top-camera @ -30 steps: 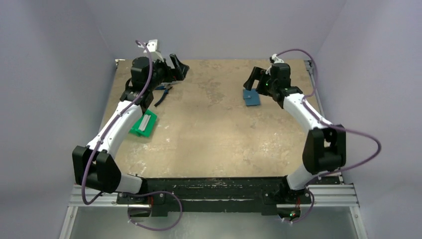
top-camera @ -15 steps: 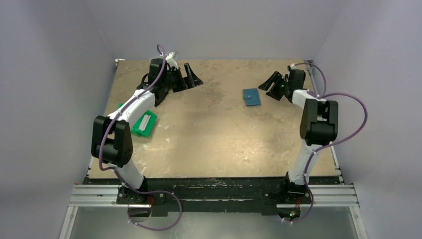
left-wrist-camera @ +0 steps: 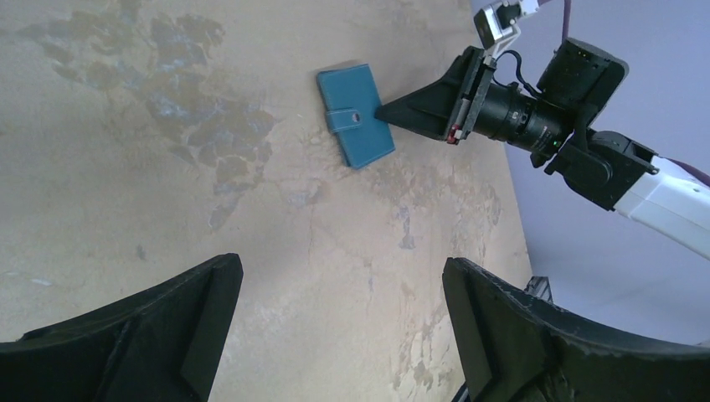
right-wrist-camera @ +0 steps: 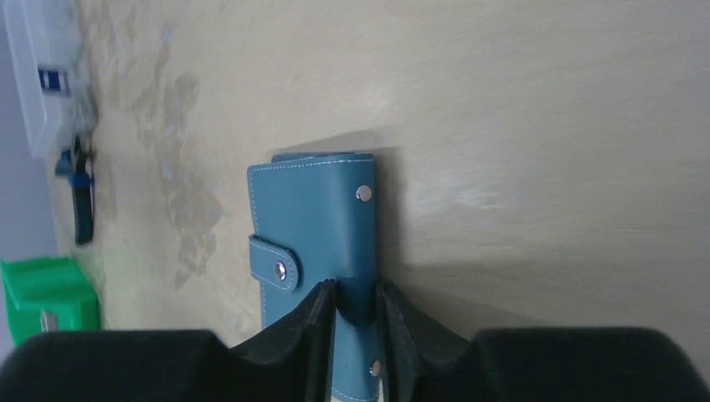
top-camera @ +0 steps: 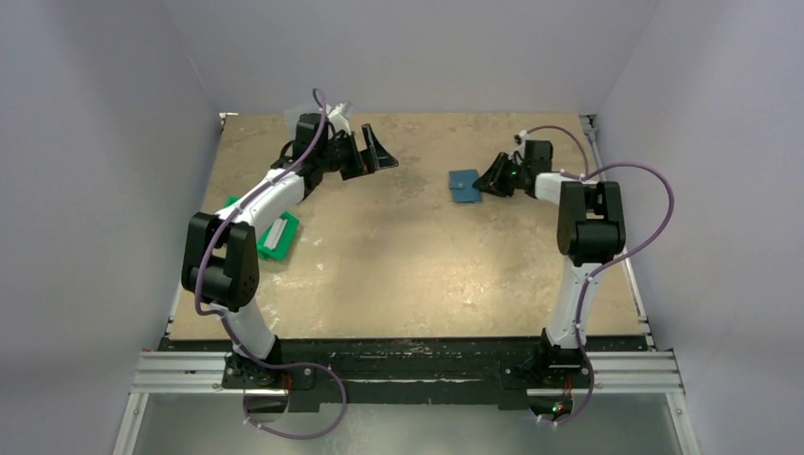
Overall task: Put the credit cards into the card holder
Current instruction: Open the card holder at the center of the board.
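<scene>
Two black fingers of your right gripper (right-wrist-camera: 356, 291) pinch the 3 o'clock edge of the flat, stitched teal card holder (right-wrist-camera: 314, 218); your left gripper (left-wrist-camera: 341, 272) hangs spread wide.

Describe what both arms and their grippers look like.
Both arms alike: the left arm and right arm have white links joined by bulky black joints. A purple cable loops along each. The left gripper and right gripper have matte black, wedge-shaped fingers. A small green light glows at the right wrist.
</scene>
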Robot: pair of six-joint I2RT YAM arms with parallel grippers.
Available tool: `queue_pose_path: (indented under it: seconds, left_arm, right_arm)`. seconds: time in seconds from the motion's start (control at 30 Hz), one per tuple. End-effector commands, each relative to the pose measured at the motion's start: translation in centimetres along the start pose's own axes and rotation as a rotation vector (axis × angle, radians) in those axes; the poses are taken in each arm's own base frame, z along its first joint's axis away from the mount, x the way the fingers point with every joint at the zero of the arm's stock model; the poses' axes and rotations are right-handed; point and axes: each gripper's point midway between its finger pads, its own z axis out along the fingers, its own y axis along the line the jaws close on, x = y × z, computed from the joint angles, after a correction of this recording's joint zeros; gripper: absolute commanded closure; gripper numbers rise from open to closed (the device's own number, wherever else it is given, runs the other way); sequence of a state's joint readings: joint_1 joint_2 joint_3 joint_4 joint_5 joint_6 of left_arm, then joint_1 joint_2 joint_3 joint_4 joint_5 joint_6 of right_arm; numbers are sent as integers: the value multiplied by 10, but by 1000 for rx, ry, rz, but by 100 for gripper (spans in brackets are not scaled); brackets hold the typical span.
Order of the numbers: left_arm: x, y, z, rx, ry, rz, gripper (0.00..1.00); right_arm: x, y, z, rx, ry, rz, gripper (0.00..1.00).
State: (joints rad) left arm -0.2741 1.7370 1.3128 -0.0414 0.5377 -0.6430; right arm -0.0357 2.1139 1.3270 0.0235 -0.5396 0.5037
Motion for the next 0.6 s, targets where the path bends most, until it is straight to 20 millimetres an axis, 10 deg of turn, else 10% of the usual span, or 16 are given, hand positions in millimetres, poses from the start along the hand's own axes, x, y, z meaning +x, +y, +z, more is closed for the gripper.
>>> queue_pose_path:
  seconds: [0.0,0.1,0.57]
  left_arm:
    - [13,-15,16,45,66,22,2]
    - [37,-16,28,85,128,-52,2]
    - [93,-32,58,177,237,-161,23]
  right_arm:
    - [50,46,19,-62,75,-105,77]
    - [64,72,11,-106,58,-140,100]
    - [89,165,-86,-193,-90,-323,100]
